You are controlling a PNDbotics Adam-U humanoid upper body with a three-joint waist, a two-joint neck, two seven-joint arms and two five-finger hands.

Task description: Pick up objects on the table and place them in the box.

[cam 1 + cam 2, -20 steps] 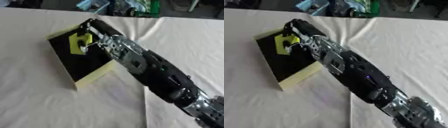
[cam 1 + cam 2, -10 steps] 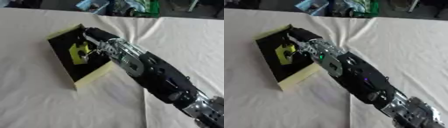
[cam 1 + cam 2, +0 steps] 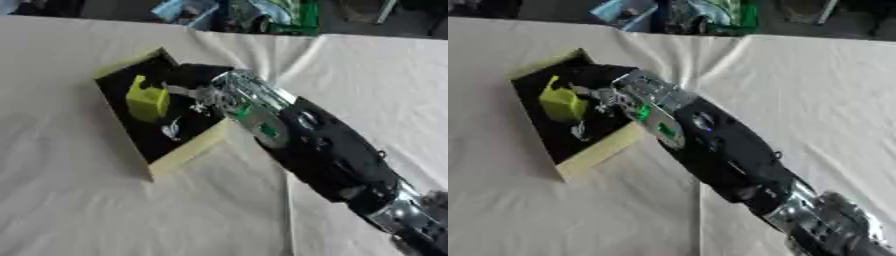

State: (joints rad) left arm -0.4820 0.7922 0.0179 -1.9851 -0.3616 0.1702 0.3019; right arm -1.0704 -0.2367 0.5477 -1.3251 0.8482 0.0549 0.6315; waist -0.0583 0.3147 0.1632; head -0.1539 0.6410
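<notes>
A shallow box (image 3: 188, 150) with a yellow rim and a black inside lies askew on the white cloth at the left. A yellow-green object (image 3: 147, 100) rests inside it near the far left corner. My right arm reaches in from the lower right, and my right hand (image 3: 199, 94) hovers over the box just right of the object. Its thin silver fingers (image 3: 171, 130) are spread; one reaches toward the object, and I cannot tell whether it touches. My left hand shows in neither view.
The white cloth (image 3: 79, 200) covers the table, with folds running toward the far edge. Blue and green clutter (image 3: 289, 15) lies beyond the far edge. My right forearm (image 3: 324, 150) crosses the table's middle.
My right hand has carried the yellow-green object down and to the left into the box. Its fingers have spread away from the object.
</notes>
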